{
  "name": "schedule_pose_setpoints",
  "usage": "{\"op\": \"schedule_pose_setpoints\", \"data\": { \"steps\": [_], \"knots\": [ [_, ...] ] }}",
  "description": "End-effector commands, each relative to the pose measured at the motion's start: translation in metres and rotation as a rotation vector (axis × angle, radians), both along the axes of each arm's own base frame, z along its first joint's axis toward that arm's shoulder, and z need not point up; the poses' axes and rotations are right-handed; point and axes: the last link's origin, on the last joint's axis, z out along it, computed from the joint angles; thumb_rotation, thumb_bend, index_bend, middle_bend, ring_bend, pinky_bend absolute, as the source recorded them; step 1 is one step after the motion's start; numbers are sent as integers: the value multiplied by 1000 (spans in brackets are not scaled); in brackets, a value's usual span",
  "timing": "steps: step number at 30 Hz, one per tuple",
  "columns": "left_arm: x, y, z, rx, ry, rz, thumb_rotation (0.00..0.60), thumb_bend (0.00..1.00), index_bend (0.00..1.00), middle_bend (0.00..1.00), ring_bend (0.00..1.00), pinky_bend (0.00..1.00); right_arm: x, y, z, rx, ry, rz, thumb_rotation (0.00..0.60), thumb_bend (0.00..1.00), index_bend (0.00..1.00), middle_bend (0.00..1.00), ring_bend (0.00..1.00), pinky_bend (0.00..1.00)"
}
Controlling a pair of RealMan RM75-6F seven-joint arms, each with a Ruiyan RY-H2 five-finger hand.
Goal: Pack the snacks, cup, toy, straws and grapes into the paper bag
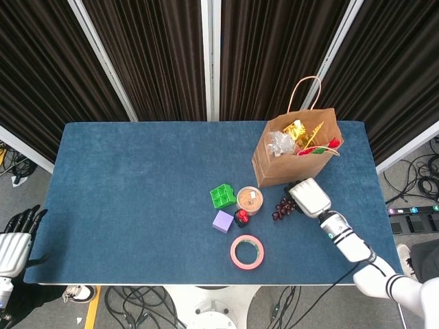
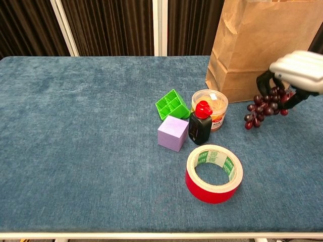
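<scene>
My right hand [image 1: 310,197] [image 2: 297,73] grips a bunch of dark purple grapes [image 1: 283,208] [image 2: 263,106] and holds it off the table, just in front of the brown paper bag [image 1: 296,156] [image 2: 257,45]. The bag stands upright at the back right, with crinkly snack packs and red items showing at its mouth. My left hand [image 1: 15,240] hangs beside the table's left edge, fingers spread, holding nothing.
Left of the grapes sit a round tub with a tan lid [image 1: 250,199] [image 2: 210,105], a small black bottle with a red cap [image 2: 200,123], a green block [image 2: 172,104], a purple cube [image 2: 173,133] and a red tape roll [image 2: 214,173].
</scene>
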Motion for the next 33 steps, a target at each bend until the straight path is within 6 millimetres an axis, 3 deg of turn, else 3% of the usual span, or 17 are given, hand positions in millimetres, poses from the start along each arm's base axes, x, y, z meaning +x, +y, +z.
{"op": "schedule_pose_setpoints", "data": {
  "steps": [1,6,16,22,27,33],
  "knots": [
    [1,1,0,0,0,-4,600,58,70,39,0,115,14,2,20,-35,-44,40,600,338,862,696,602,722],
    [4,2,-1,-4,0,-13,600,58,70,39,0,115,52,8,43,-68,-116,125,600,337,868,701,606,726],
    [15,4,-1,-1,-3,-42,600,58,70,39,0,115,182,32,84,-99,-257,348,600,339,875,705,607,728],
    [17,4,0,4,-15,-38,600,58,70,39,0,115,238,34,103,-163,-300,410,600,339,875,704,607,729],
    [17,3,2,7,-19,-37,600,58,70,39,0,115,258,13,130,-320,-272,415,600,338,876,702,607,729],
    [16,3,2,11,-23,-36,600,58,70,39,0,115,248,-20,169,-545,-238,337,600,348,876,699,607,729]
  ]
}}
